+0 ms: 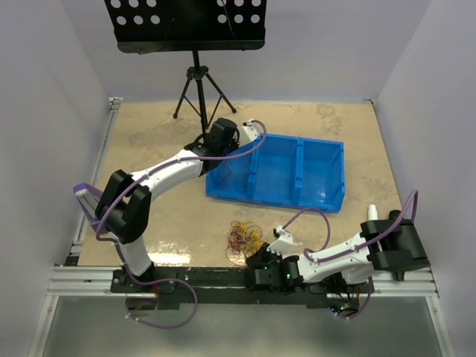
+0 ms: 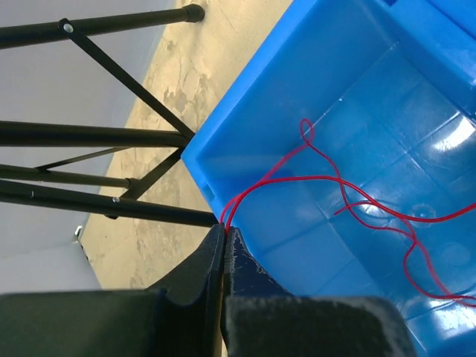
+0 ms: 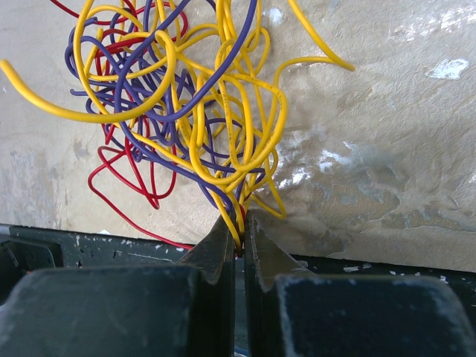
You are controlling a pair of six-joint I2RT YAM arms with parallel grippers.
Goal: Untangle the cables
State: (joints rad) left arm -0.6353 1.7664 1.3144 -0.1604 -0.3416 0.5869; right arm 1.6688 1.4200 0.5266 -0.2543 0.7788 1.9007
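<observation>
The cables are thin wires. A tangle (image 3: 186,97) of yellow, purple and red strands lies on the table near the front edge (image 1: 245,238). My right gripper (image 3: 242,223) is shut on yellow strands at the tangle's near side, low over the table (image 1: 266,256). A single red cable (image 2: 349,201) curls across the floor of the blue bin (image 2: 297,89). Its looped end runs up to my left gripper (image 2: 224,227), which is shut on it above the left compartment of the blue bin (image 1: 223,141).
The blue bin (image 1: 327,167) has three compartments and stands mid-table. A black music stand's tripod (image 1: 197,82) stands at the back, its legs (image 2: 97,134) close to the left of the bin. A black rail (image 1: 208,279) runs along the front edge.
</observation>
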